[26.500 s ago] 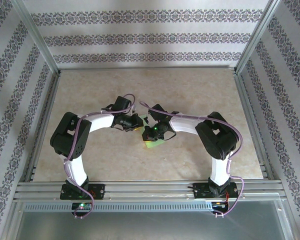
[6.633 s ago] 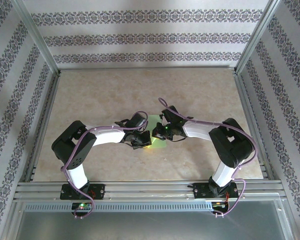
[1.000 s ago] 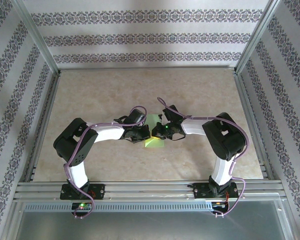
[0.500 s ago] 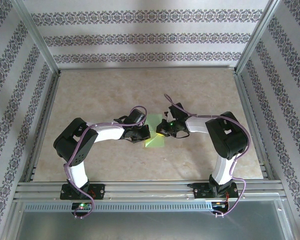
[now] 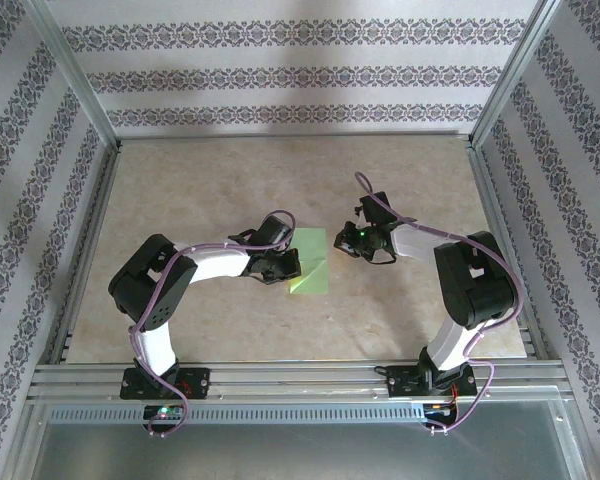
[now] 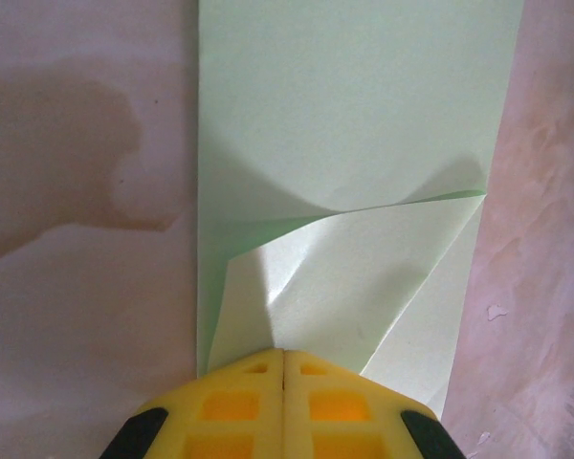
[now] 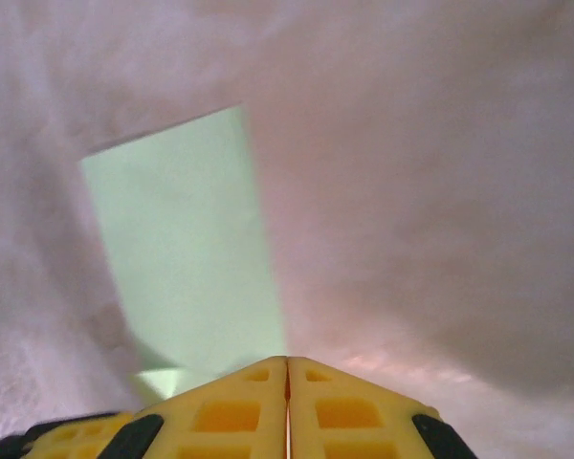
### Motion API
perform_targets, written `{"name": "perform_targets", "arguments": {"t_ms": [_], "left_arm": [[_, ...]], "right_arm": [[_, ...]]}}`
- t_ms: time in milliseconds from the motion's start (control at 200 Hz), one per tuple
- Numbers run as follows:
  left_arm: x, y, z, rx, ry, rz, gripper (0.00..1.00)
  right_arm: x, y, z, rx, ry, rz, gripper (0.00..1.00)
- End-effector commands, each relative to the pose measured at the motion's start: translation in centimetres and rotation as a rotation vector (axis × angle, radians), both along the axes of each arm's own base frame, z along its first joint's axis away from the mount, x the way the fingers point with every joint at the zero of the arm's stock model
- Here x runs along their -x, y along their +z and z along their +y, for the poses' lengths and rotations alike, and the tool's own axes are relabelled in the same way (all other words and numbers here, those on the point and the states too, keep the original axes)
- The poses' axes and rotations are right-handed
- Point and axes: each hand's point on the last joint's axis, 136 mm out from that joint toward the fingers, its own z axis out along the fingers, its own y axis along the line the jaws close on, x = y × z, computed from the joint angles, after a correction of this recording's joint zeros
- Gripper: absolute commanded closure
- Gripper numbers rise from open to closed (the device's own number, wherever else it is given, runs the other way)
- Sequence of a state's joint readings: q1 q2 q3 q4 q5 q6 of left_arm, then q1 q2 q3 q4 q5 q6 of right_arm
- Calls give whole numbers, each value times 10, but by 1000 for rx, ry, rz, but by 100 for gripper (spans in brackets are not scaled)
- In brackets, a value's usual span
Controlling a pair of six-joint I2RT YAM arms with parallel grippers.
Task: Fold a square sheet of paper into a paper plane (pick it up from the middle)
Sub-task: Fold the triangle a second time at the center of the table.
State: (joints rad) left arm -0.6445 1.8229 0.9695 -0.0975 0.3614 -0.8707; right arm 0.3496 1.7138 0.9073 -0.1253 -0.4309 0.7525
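The light green sheet of paper [image 5: 313, 262] lies flat on the worktop [image 5: 210, 180] between the two arms. It is folded into a narrow oblong, with one corner turned in as a slanting flap. The left claw [image 5: 286, 266] is clenched at the sheet's left edge. In the left wrist view its yellow fingers [image 6: 239, 387] press together right over the flap, though whether they pin the paper down I cannot tell. The right claw [image 5: 346, 240] is clenched too and holds nothing. It sits near the sheet's right edge, apart from it, and in its own view the paper [image 7: 187, 249] lies ahead, blurred.
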Motion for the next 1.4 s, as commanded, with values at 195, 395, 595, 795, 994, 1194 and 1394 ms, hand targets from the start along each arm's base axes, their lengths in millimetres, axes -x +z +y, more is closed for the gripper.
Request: {"name": "perform_targets", "arguments": {"t_ms": [195, 395, 595, 795, 994, 1194, 1394], "left_arm": [[15, -25, 24, -107, 4, 99, 100], [8, -10, 15, -68, -20, 63, 100], [-6, 39, -13, 89, -69, -40, 95], [-4, 36, -27, 146, -70, -18, 92], [2, 21, -33, 95, -108, 28, 92], [9, 7, -28, 17, -139, 58, 92], [14, -5, -21, -28, -153, 83, 93]], "right_arm": [[29, -13, 50, -43, 127, 54, 92], [36, -43, 41, 24, 107, 130, 92], [46, -60, 31, 66, 80, 179, 92], [48, -62, 27, 83, 70, 188, 92], [51, -65, 23, 110, 61, 209, 92], [55, -70, 15, 154, 42, 244, 92], [60, -77, 9, 197, 31, 283, 92]]}}
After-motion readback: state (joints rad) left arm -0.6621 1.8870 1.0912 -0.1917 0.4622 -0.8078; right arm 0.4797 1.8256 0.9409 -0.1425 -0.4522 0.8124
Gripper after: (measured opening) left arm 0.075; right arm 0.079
